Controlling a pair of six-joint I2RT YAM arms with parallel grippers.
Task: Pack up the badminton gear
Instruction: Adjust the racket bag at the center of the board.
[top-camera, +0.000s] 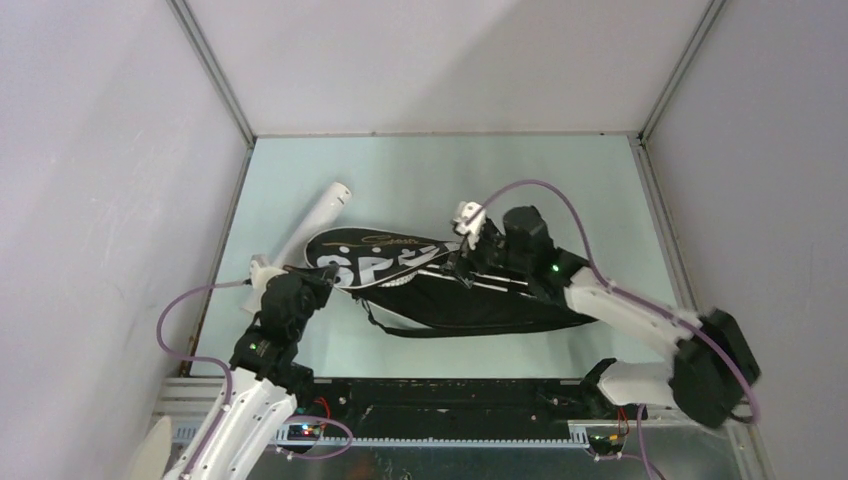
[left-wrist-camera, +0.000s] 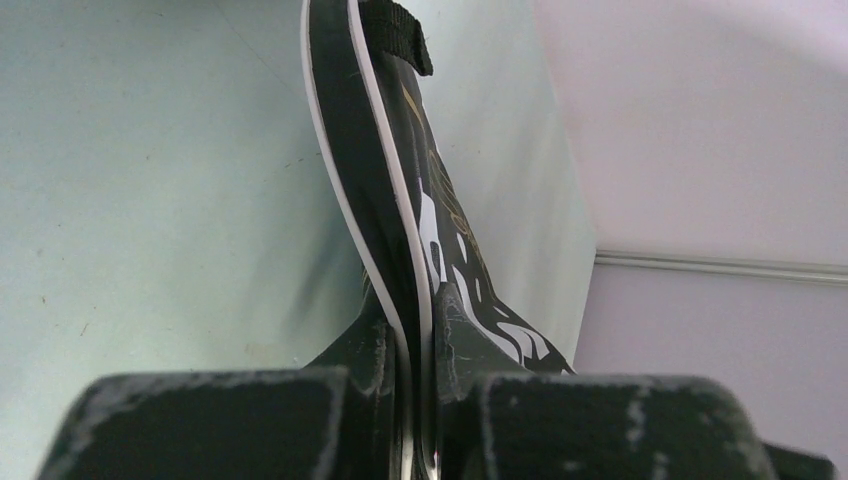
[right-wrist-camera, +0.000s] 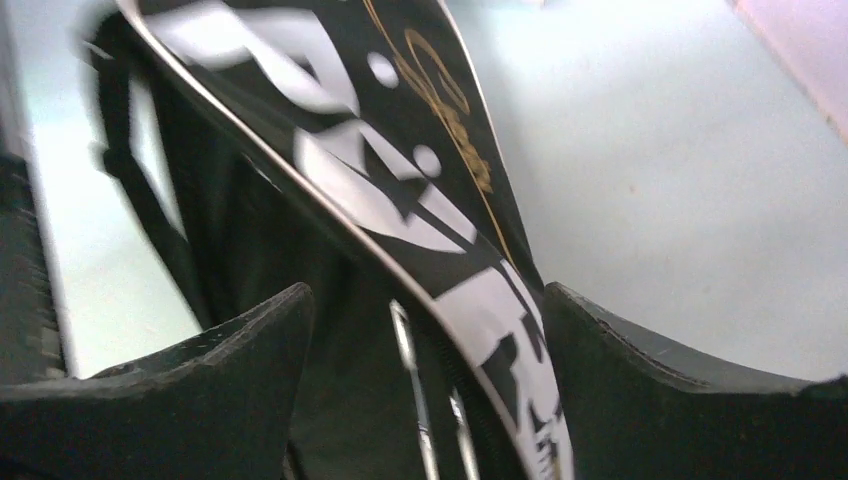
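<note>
Left gripper (left-wrist-camera: 420, 395) pinches the bag (top-camera: 480, 305) rim toward the bench (top-camera: 420, 180) left edge; right gripper (right-wrist-camera: 428, 330) spread wide, astride the bag.

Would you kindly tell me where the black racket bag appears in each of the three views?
Top external: the black bag lies across the picture's centre.
Left wrist: its edge rises from the shut left hand at bottom centre.
Right wrist: it runs diagonally through the open right hand.
Shared landmark: the bag's white lettering.
</note>
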